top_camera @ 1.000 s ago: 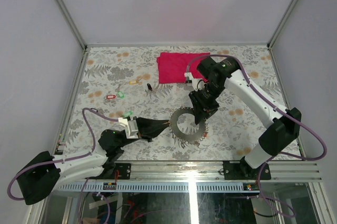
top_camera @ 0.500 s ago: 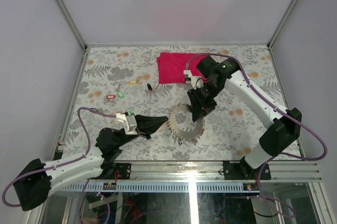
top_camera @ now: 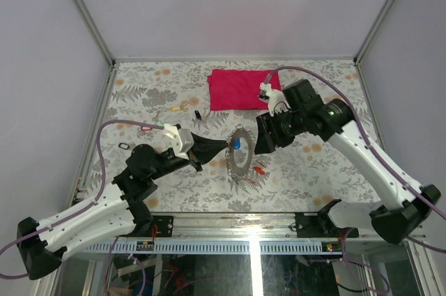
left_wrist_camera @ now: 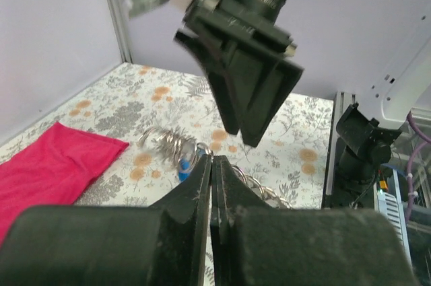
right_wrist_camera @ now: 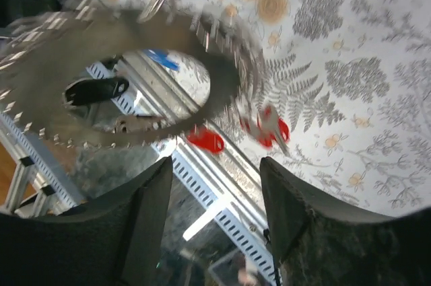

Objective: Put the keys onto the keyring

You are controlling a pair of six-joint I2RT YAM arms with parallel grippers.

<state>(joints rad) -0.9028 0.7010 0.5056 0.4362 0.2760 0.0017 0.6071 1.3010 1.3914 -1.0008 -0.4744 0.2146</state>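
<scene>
On the flowered table a red cloth lies against the far edge. The left hand is clenched on the rim of the keyring, holding it up on edge over the middle of the table, toward the near edge. The right hand stands just beside the ring's opposite rim, fingers spread with nothing between them. The hanging keys, with red and blue tags, appear to dangle from the ring already, while the loose keys lie between the cloth and the left edge. The step in hand looks like threading, with keys left to add. Next, the right hand would need to fetch a loose key while the left steadies the ring.
</scene>
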